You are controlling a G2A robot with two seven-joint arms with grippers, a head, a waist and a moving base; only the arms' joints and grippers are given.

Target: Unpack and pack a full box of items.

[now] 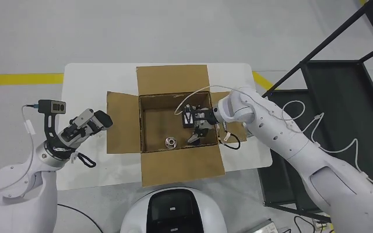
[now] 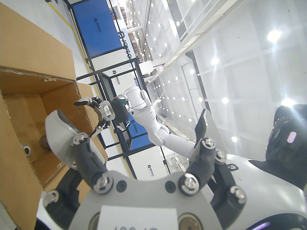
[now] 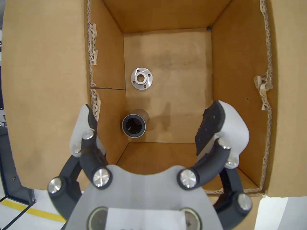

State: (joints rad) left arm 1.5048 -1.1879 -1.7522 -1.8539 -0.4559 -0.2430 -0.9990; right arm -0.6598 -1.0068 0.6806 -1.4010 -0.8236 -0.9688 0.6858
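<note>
An open cardboard box point(image 1: 172, 79) stands mid-table with its flaps folded out. On its floor lie a round metal flange point(image 3: 141, 78) point(image 1: 170, 142) and a dark hollow cylinder point(image 3: 134, 126), both close to one side wall point(image 3: 108, 72). My right gripper point(image 3: 150, 113) point(image 1: 195, 123) hangs open over the box mouth, above the cylinder, holding nothing. My left gripper point(image 2: 129, 118) point(image 1: 93, 122) is open and empty, off the box's left flap and tilted upward. The left wrist view looks past it to the right gripper point(image 2: 93, 118) over the box point(image 2: 36, 92).
The white table point(image 1: 93, 81) has bare room left of the box and a strip behind it. A black metal rack point(image 1: 326, 87) stands just off the table's right side. A yellow floor line point(image 1: 29, 78) runs past the far left.
</note>
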